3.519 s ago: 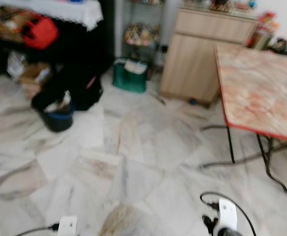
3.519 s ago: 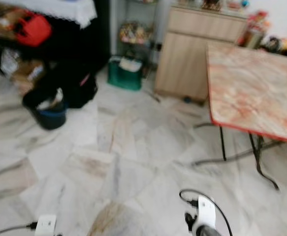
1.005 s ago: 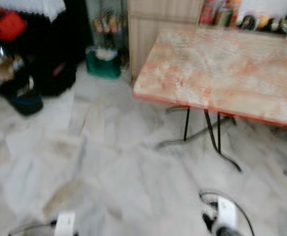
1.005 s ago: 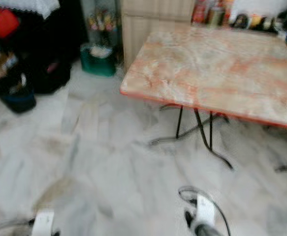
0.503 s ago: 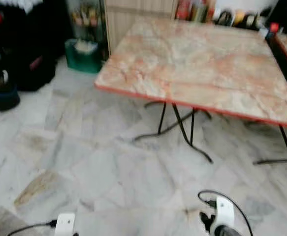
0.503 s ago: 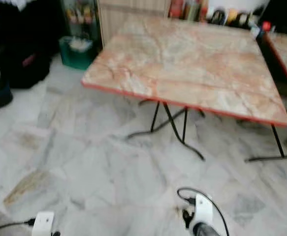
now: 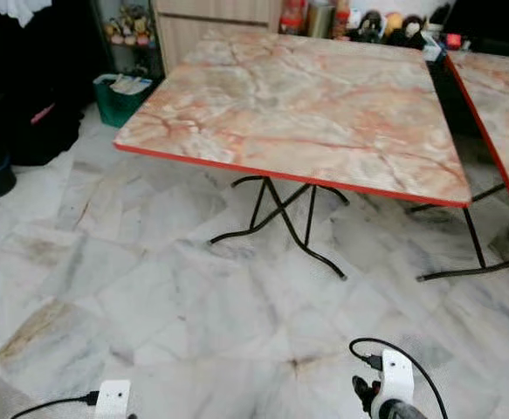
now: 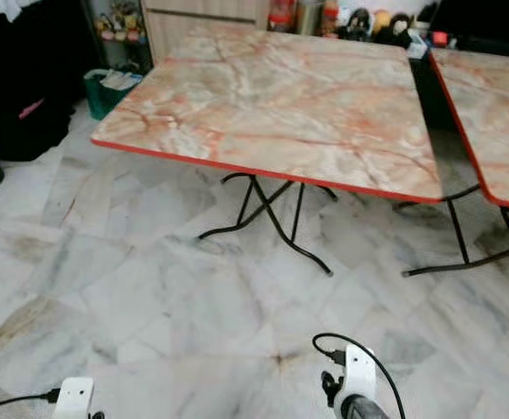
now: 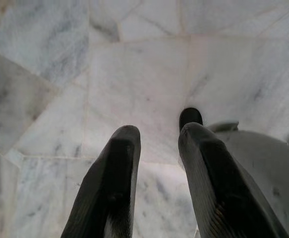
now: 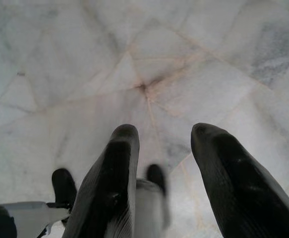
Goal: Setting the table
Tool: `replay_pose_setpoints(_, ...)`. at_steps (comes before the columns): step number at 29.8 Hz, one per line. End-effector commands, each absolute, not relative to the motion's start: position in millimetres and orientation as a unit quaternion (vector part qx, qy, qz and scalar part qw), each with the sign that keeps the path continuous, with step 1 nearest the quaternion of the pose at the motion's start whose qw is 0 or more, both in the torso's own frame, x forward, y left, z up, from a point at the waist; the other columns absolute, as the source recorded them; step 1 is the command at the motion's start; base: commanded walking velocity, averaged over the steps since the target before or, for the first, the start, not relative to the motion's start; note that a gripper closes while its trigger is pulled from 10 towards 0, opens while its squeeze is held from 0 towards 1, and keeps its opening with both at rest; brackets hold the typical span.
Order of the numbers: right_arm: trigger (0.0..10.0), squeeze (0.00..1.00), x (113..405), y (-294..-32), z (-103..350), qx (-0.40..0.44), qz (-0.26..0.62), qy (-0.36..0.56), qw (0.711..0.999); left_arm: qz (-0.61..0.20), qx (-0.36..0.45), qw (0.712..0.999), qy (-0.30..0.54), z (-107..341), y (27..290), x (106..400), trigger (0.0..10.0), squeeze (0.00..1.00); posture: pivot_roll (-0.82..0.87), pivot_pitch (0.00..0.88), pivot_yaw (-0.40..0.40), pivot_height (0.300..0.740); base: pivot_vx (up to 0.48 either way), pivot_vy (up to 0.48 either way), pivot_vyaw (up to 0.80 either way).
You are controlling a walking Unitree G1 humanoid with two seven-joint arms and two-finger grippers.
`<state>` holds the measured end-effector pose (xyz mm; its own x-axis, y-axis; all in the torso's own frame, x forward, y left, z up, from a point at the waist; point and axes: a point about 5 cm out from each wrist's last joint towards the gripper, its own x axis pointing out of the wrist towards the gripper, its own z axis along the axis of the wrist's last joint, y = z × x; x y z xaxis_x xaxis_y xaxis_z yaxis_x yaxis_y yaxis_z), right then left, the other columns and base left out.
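**Folding table ahead on marble floor**

Marble-patterned table (image 7: 298, 109) with red edging, standing on crossed black legs (image 7: 280, 218) over pale marble floor (image 7: 149, 297). Edge of 2nd matching table (image 7: 498, 105) just beside it at right. Green basket (image 7: 119, 96) and wooden cabinet (image 7: 210, 22) beyond. Arms hanging low at the bottom edge, wrists barely showing.

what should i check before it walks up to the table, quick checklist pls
1. Marble-top table ahead: ok, in view.
2. Tabletop bare, ready for setting: ok.
3. Floor between robot and table free of obstacles: ok.
4. Folding legs splay out under the top, possible trip point: not ok, stop short.
5. Left gripper empty: ok, open above floor tiles.
6. Right gripper empty: ok, open, so nothing in hand to set yet.
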<state>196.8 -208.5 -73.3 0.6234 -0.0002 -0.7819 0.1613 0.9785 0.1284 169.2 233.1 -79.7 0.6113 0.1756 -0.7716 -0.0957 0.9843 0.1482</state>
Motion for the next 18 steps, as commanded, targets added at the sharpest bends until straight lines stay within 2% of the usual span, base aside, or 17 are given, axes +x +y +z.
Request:
replay_pose_setpoints(1,10.0,0.00,191.9,-214.0,-74.8,0.092,-0.054,0.436,0.893,0.071,0.040,0.890,0.448,-84.0,227.4,163.4,10.0,0.00,0.00,0.110,-0.025,0.740,0.000,-0.341,0.00)
replay_pose_setpoints(12,10.0,0.00,192.3,-214.9,-74.5,0.091,-0.054,0.437,0.893,0.072,0.033,0.891,0.446,-84.0,226.2,163.9,10.0,0.00,0.01,0.114,-0.028,0.740,0.000,-0.332,0.00)
replay_pose_setpoints(18,10.0,0.00,192.3,-216.1,-74.2,0.088,-0.056,0.436,0.894,0.076,0.019,0.899,0.431,-82.9,224.7,165.3,10.0,0.00,0.01,0.117,-0.034,0.740,0.000,0.000,0.00)
